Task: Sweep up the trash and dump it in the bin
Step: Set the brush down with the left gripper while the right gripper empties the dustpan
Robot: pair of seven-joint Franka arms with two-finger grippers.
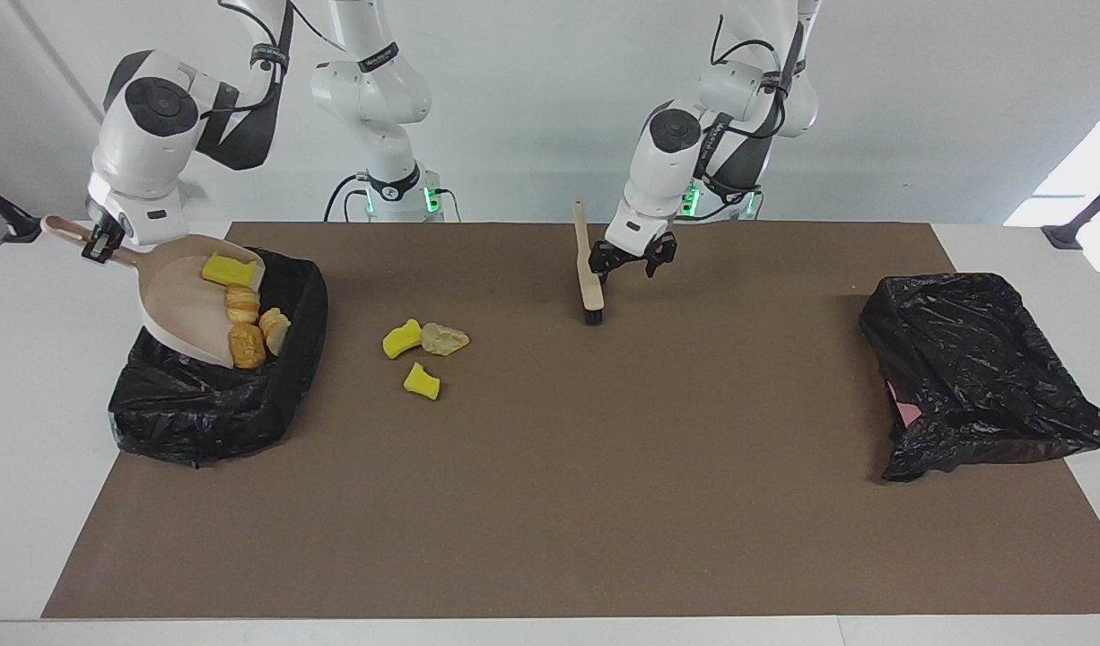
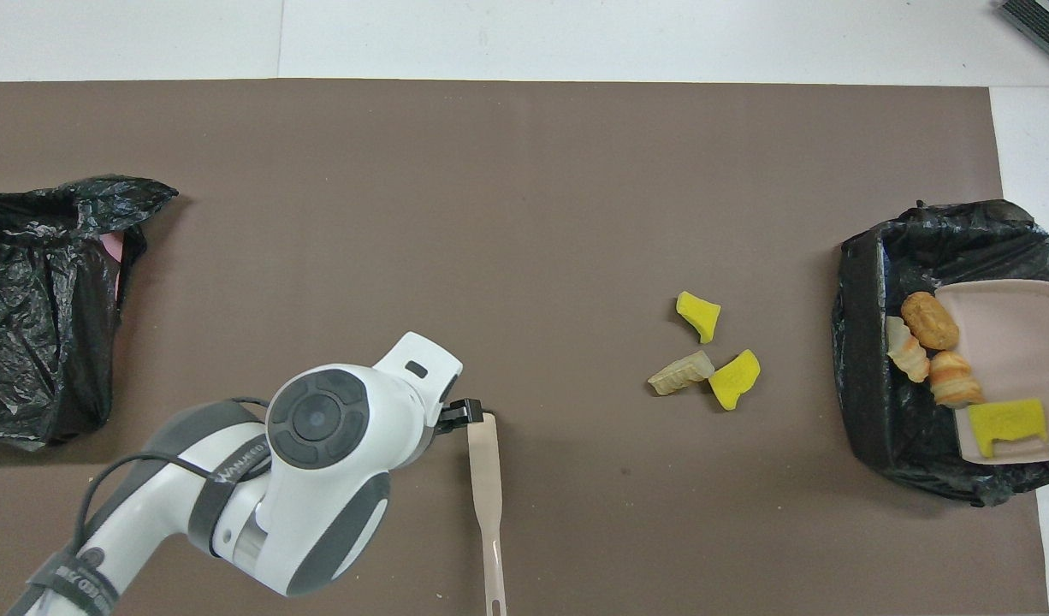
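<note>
Trash sits in two lots. Four pieces (image 1: 243, 314) are on or just off the tilted dustpan (image 1: 187, 309) at its lower lip, over the bin (image 1: 213, 395) at the right arm's end of the table — a yellow chunk highest, three bread-like lumps below it. Three more pieces (image 1: 422, 350) lie on the mat (image 1: 550, 467), near that bin and toward the middle: two yellow chunks and a beige lump, the lump touching one chunk.

Your right gripper (image 1: 101, 244) is clenched on the dustpan's handle, holding it over the bin. Your left gripper (image 1: 628, 263) hangs over the mat with its fingers spread — it grips nothing. Just beside it is the brush (image 1: 589, 274), bristles down on the mat. A second bin (image 1: 972, 377) sits at the left arm's end.
</note>
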